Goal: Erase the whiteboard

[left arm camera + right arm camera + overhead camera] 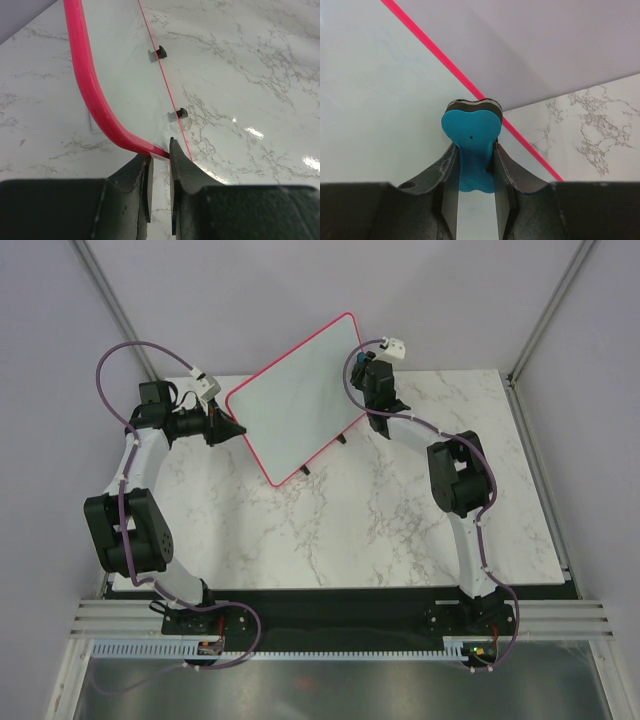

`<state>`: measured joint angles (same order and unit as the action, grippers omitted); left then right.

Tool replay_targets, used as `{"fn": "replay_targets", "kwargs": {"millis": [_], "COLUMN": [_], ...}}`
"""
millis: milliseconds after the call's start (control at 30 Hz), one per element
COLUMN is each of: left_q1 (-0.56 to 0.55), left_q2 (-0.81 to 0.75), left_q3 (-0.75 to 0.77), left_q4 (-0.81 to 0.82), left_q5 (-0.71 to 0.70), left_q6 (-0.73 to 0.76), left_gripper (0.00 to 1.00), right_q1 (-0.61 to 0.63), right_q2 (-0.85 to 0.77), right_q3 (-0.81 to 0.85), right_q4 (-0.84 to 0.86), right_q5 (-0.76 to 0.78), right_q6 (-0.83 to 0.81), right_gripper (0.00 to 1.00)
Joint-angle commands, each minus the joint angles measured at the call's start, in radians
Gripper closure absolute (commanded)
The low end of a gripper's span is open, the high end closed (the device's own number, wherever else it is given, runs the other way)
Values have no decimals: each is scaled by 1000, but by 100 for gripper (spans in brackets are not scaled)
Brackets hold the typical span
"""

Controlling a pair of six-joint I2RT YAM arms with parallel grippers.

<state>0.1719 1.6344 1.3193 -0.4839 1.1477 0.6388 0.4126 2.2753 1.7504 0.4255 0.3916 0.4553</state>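
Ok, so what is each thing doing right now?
whiteboard, tilted up, looks wiped blank.
left gripper, shut on the whiteboard's pink frame.
right gripper, shut on the eraser.
eraser, blue, held at the whiteboard's face near its frame.

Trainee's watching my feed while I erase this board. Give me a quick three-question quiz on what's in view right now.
1. True or false: the right gripper holds a blue eraser.
2. What is the left gripper clamped on? A) a marker B) the whiteboard frame C) nothing
3. Fill in: the whiteboard's feet are coloured ____.
Key: 1 true; 2 B; 3 black.
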Motion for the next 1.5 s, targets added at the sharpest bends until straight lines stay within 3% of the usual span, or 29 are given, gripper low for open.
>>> {"fn": "replay_targets", "kwargs": {"millis": [0,467,700,1000,1200,1467], "left_q1": [3,1,1,3,1,1], "left_q2": [-27,-31,-25,-25,-18,-22], "left_q3": [34,34,38,43,49,47], "left_q4": [59,50,47,45,47,47], "left_q5": [-34,-36,-36,-40,-46,-37], "left_q6": [131,142,140,134,133,130], "left_gripper": [98,98,98,98,98,98], "right_q1": [5,17,18,158,235,241], "right_q2": [12,-3,-108,-154,-163,-152], "right_q3": [63,-86,-228,-425,-496,-525], "right_q4": [12,42,68,153,173,191], "right_q5": [-16,-8,-85,-172,-88,-7], "right_q6": [-9,19,22,51,28,39], "right_gripper": [100,100,100,100,100,100]}}
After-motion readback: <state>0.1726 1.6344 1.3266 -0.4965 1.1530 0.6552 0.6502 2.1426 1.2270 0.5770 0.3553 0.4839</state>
